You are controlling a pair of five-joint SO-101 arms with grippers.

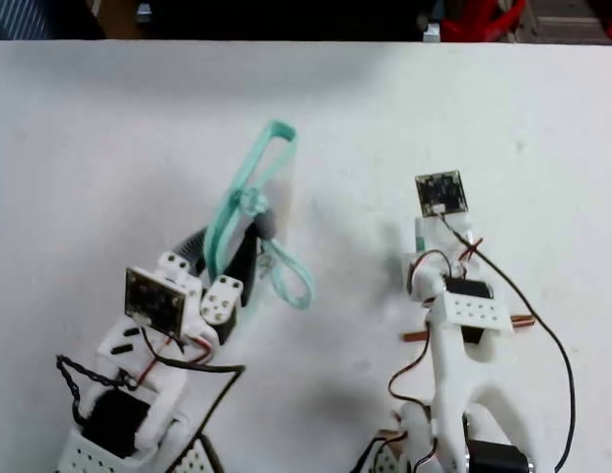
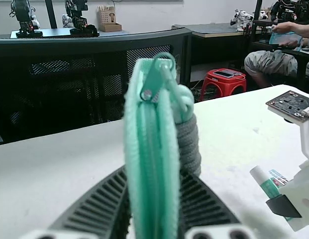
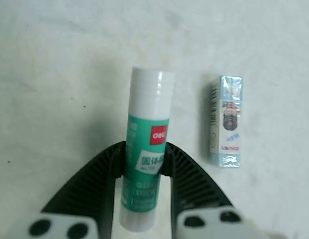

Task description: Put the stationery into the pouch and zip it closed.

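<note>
White table (image 1: 108, 148), two arms working over it. Teal pouch (image 2: 149, 164) stands on edge left of centre, with the left gripper (image 2: 153, 199) pinching its near end from both sides. Well apart to the right, right gripper (image 3: 144, 159) clamped around a glue stick (image 3: 148, 124); small eraser (image 3: 227, 121) on the table just beside, not touching.

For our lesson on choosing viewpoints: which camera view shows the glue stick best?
The right wrist view: the glue stick shows full length, clamped in the right gripper. The left wrist view catches its capped end; the high view, perhaps a green sliver under the arm.
</note>
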